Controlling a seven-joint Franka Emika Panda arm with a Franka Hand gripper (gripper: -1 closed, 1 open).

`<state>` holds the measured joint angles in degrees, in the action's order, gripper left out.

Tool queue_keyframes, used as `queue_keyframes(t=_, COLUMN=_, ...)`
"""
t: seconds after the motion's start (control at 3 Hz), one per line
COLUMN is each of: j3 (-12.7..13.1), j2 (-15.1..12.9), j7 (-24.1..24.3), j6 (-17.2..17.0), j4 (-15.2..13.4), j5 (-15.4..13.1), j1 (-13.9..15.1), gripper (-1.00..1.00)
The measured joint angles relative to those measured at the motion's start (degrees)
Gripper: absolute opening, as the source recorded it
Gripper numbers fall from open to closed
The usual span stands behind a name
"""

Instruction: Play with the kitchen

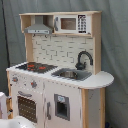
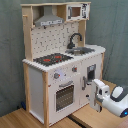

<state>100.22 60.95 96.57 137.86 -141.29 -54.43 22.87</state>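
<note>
One kitchen [image 1: 55, 70] fills both exterior views: white body with light-wood side panels, standing against a grey backdrop. In the second exterior view it sits centre-left on a wooden floor [image 2: 30, 119], which shows along the bottom of the frame. The black hob with red rings [image 2: 52, 59] lies mid-frame in the second exterior view and at centre-left in the first exterior view; the sink [image 1: 71, 74] with its curved black faucet [image 1: 83, 59] is beside it, toward the first exterior view's right. The hood [image 1: 39, 29] hangs at upper left of the first exterior view, and the small microwave [image 1: 71, 23] is just beside it at upper centre. The oven door with window [image 2: 64, 96] is at lower centre of the second exterior view, shut, with knobs [image 2: 56, 76] above it. A second cabinet door with a dark panel [image 1: 61, 106] appears at the lower middle of the first exterior view. The gripper [image 2: 97, 98] is at lower right of the second exterior view, white, close to the kitchen's lower cabinet front; cannot tell whether it touches the door. The gripper stands open and has hold of nothing. In the first exterior view only a white rounded shape shows at the bottom-left edge, not identifiable.
</note>
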Motion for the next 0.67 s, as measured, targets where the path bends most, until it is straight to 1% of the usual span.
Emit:
queue_keyframes(t=0.33, j3=-1.49, j2=0.09, j7=-2.42, j6=0.74, j4=1.47, j5=-3.06, j1=4.31, gripper=1.0)
queue_keyframes(t=0.67, j3=-2.37, j2=0.09, j7=-2.06, j6=3.1, j4=2.03, j5=-8.19, j1=7.28, gripper=1.0)
